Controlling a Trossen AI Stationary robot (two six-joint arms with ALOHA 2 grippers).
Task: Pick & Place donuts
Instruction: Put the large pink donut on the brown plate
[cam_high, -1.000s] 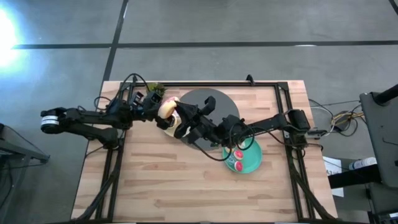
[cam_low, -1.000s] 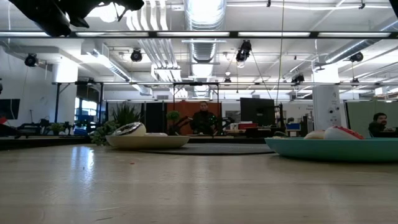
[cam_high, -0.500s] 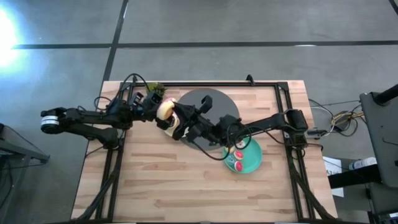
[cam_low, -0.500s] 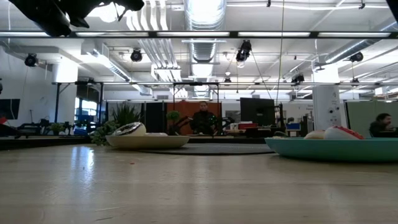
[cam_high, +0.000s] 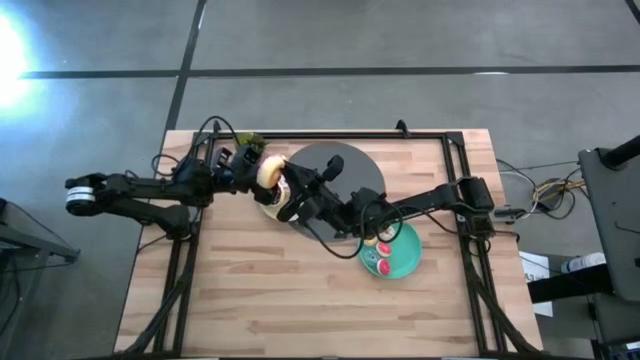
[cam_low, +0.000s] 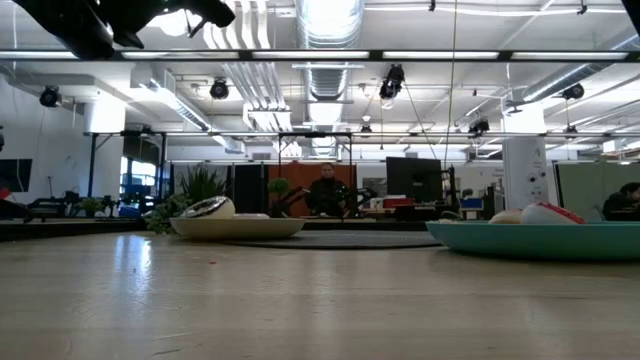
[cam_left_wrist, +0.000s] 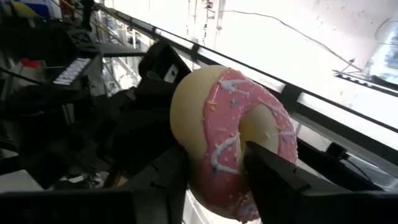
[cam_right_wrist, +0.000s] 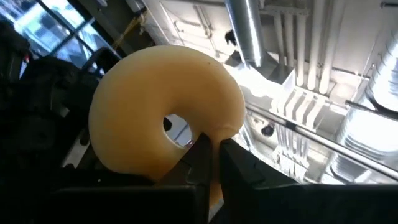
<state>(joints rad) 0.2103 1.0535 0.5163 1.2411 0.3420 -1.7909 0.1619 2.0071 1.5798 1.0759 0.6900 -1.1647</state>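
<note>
wooden table (cam_high: 250, 290), both grippers clamped on one donut (cam_high: 268, 172) above cream plate (cam_high: 268, 205)

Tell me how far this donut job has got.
Done: at least one donut lies on the cream plate. In hand: the right gripper pinches a pink-frosted donut above the cream plate, with the left gripper right beside it. Left: a few more donuts on the teal plate.
</note>
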